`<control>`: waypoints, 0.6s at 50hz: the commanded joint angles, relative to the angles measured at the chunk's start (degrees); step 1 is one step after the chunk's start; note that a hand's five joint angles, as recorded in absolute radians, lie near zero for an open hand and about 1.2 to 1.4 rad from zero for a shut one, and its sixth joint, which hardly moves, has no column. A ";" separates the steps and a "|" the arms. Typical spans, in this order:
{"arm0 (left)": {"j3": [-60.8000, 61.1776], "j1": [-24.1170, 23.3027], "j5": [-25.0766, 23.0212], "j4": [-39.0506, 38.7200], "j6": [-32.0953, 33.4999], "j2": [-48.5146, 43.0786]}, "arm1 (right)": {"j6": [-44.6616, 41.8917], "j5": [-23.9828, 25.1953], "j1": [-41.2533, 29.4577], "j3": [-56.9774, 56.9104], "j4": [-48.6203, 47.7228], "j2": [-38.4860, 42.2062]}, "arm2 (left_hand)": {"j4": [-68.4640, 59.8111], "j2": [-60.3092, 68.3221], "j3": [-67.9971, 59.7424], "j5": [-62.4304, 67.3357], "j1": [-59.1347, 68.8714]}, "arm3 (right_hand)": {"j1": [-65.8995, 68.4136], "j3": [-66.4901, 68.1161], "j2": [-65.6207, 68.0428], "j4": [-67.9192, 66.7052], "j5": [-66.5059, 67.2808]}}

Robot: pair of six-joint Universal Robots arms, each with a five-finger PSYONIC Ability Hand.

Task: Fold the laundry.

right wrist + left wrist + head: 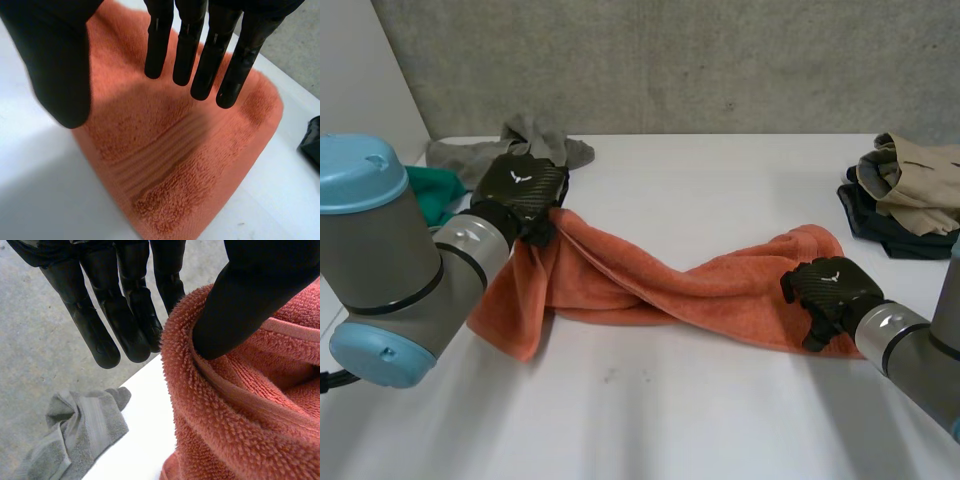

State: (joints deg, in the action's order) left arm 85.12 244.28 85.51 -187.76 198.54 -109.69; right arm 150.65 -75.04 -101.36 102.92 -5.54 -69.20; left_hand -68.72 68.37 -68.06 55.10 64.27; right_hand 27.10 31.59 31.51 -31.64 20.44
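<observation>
An orange towel [650,285] lies twisted across the middle of the white table [650,420]. My left hand [520,190] holds its left end lifted off the table, and the cloth hangs down from it. In the left wrist view the towel's hemmed edge [240,430] is pinched between the thumb [240,300] and the straight fingers [115,325]. My right hand [830,290] hovers over the towel's right end. There its fingers [200,60] are straight and apart from the thumb, above a towel corner [175,165] that lies flat, with nothing held.
A grey cloth [520,145] lies crumpled at the back left, beyond my left hand, also seen past its fingertips [80,435]. A green cloth [435,190] lies beside it. A pile of dark and beige clothes [905,195] sits at the back right.
</observation>
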 commanded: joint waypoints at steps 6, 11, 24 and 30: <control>-0.74 0.67 0.00 0.03 0.01 -0.43 | -1.85 1.83 0.73 -3.52 -3.86 8.46 | -11.28 11.63 -11.94 14.90 15.73 | 15.96 11.46 11.54 -11.41 12.61; -0.74 1.02 0.00 0.03 0.01 -0.44 | -1.85 1.65 0.73 -4.75 -4.04 9.25 | -11.28 11.63 -11.94 14.90 15.73 | 21.63 17.13 17.21 -17.08 18.28; -0.30 1.20 0.09 0.47 0.19 -0.35 | -1.85 1.56 0.64 -9.67 -4.66 10.57 | -11.28 11.63 -11.94 14.90 15.73 | 52.90 48.41 48.49 -48.36 49.56; -0.13 1.20 0.00 0.55 0.19 -0.08 | -1.33 1.57 0.47 -11.87 -4.13 10.92 | -11.28 11.63 -11.94 14.90 15.73 | 52.90 48.41 48.49 -48.36 49.56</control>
State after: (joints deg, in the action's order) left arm 84.79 245.45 85.57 -187.31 198.70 -110.00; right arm 148.83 -73.42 -100.80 93.17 -10.16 -58.45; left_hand -68.72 68.37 -68.07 55.10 64.27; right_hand 57.19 67.93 67.38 -68.07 36.14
